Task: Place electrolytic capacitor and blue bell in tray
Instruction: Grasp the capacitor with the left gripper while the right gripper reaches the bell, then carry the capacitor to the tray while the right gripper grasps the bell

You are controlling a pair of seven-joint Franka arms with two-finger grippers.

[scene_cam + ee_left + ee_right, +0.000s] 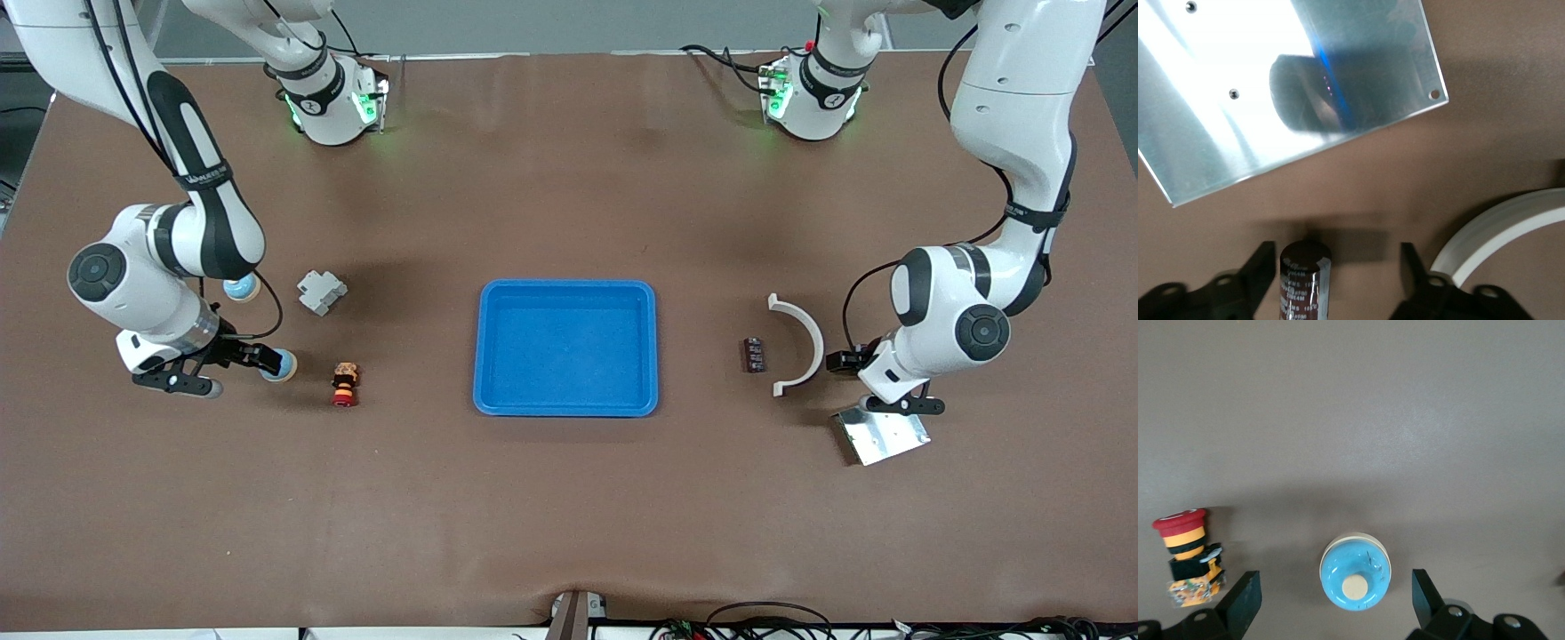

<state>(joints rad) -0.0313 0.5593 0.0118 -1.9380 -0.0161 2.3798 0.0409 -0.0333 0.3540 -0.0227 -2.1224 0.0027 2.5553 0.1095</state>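
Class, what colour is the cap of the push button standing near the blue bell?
Red, above a yellow band; the push button shows best in the right wrist view.

White arms, black joints, black fingers (1241, 603)

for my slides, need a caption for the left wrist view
Left claw straddling a dark capacitor, between silver plate and white curved piece.

Blue tray (566, 293) mid-table, capacitor (1303, 283) on its side, blue bell (1355, 572) upright
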